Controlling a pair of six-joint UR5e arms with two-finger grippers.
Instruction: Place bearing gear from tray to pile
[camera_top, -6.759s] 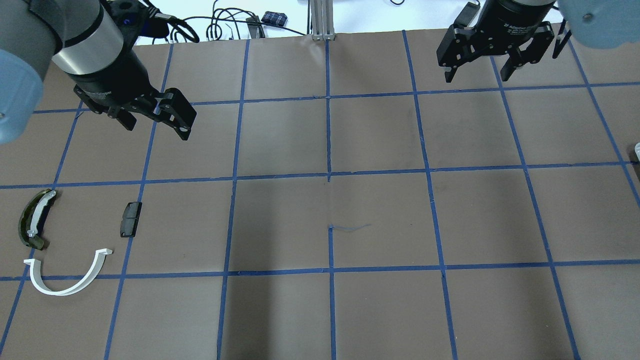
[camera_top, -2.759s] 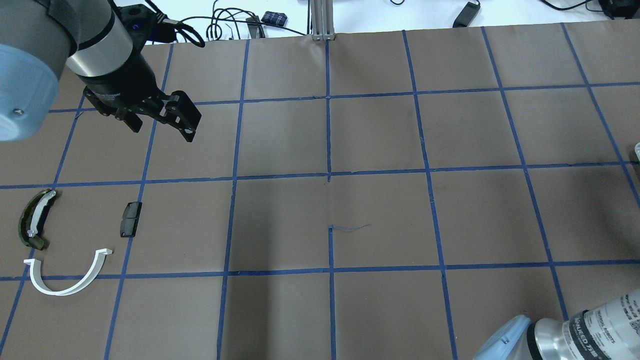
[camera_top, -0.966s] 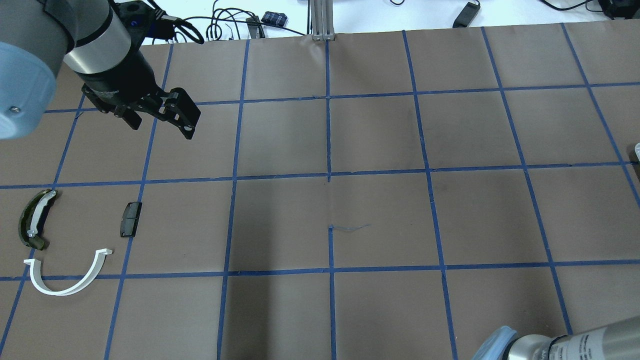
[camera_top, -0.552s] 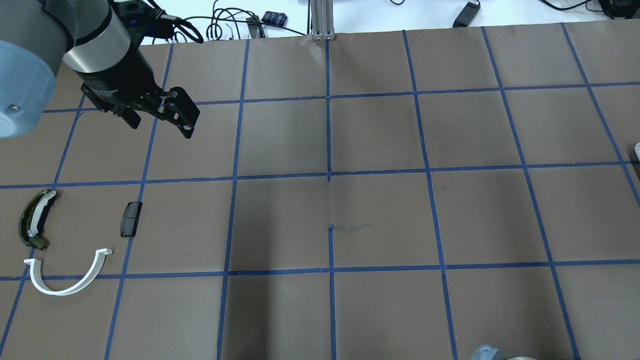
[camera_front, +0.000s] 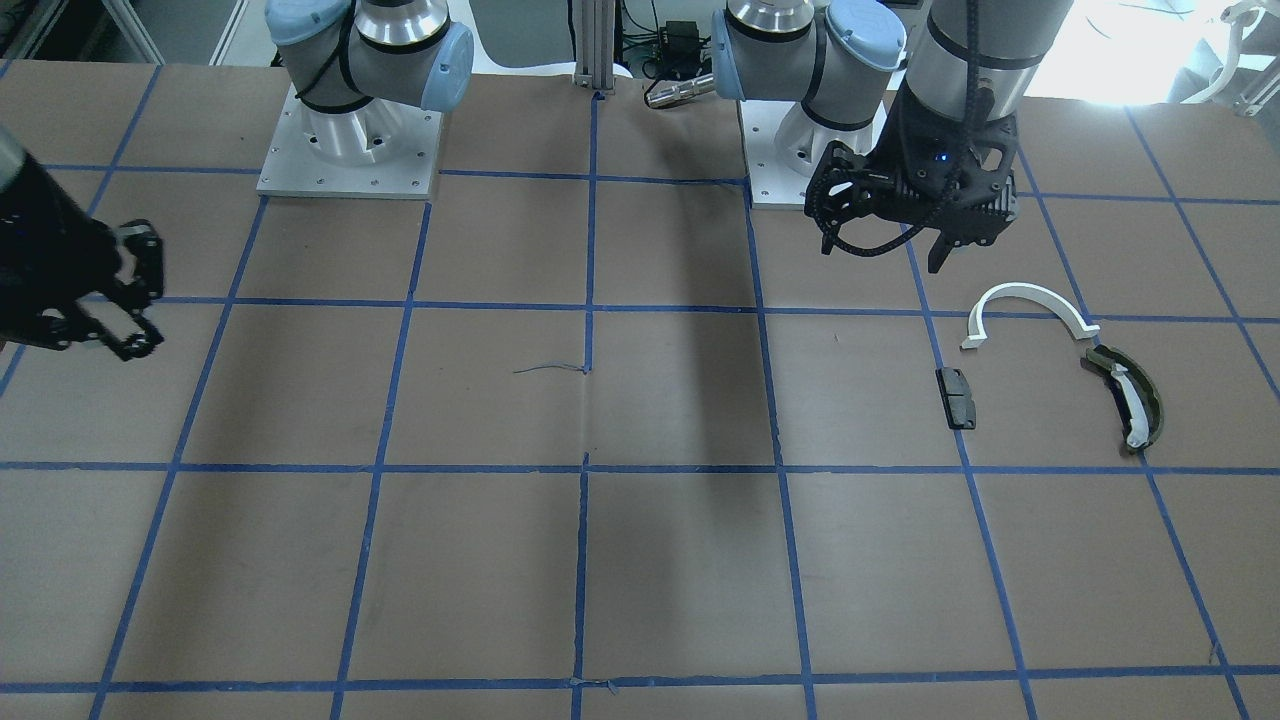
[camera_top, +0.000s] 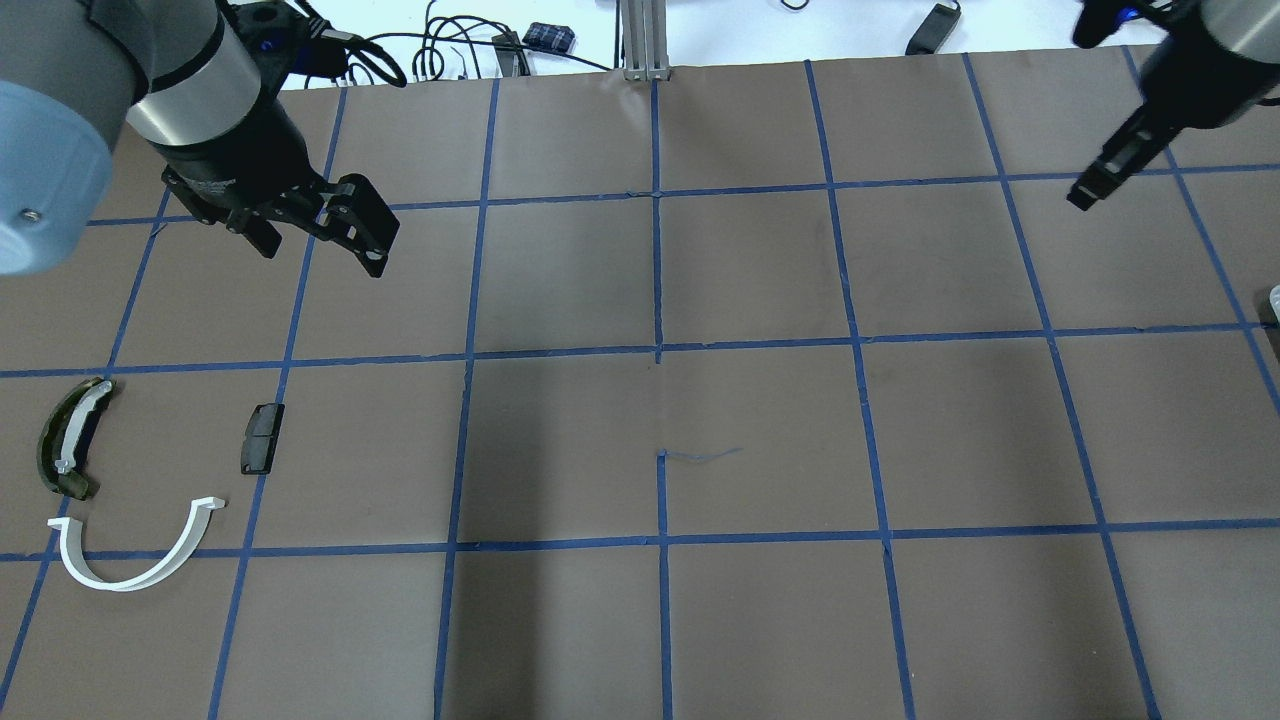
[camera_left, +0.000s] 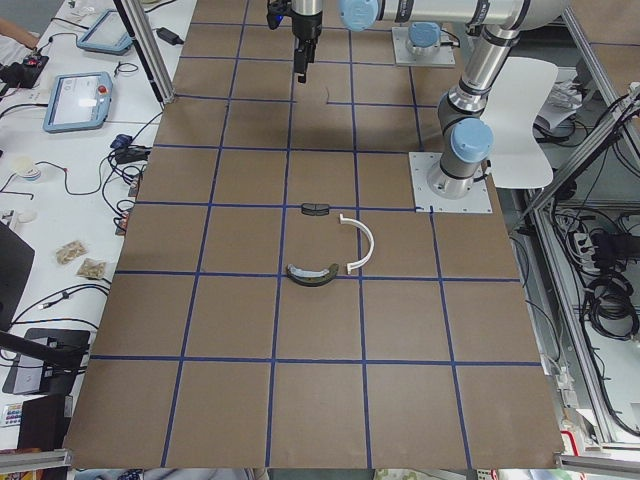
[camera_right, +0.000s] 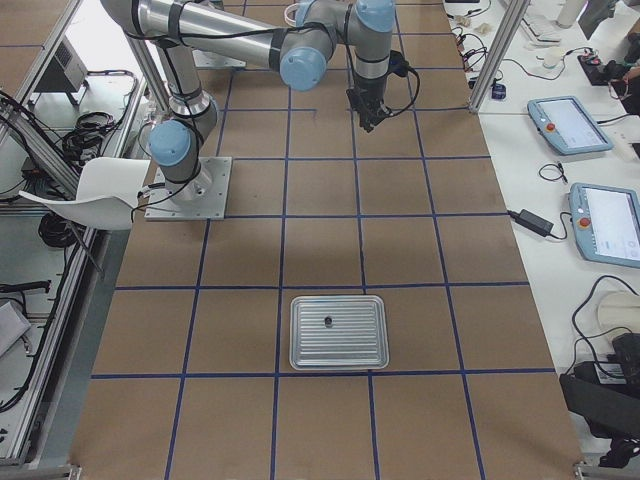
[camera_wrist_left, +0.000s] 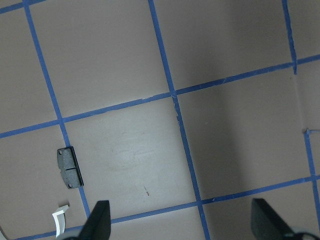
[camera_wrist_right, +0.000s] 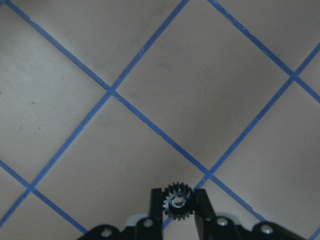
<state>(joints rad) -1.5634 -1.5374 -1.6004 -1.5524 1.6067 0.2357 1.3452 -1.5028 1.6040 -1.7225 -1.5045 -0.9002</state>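
Note:
My right gripper (camera_wrist_right: 178, 206) is shut on the bearing gear (camera_wrist_right: 178, 201), a small black toothed wheel, and holds it above bare brown table. In the overhead view this gripper (camera_top: 1085, 192) is at the far right. The pile lies at the near left: a white half-ring arc (camera_top: 115, 585), an olive-green curved piece (camera_top: 65, 440) and a black block (camera_top: 262, 438). My left gripper (camera_top: 320, 248) is open and empty, hovering beyond the pile. The tray (camera_right: 338, 332) shows whole only in the exterior right view.
The brown table (camera_top: 660, 620) carries a blue tape grid. The tray holds one small dark part (camera_right: 327, 321). Cables and a metal post (camera_top: 645, 40) stand at the far edge. The two arm bases (camera_front: 350, 150) sit at the robot's edge.
My right arm left the overhead view's bottom right corner, and its gripper now shows at the top right. The left arm and the pile have stayed where they were.

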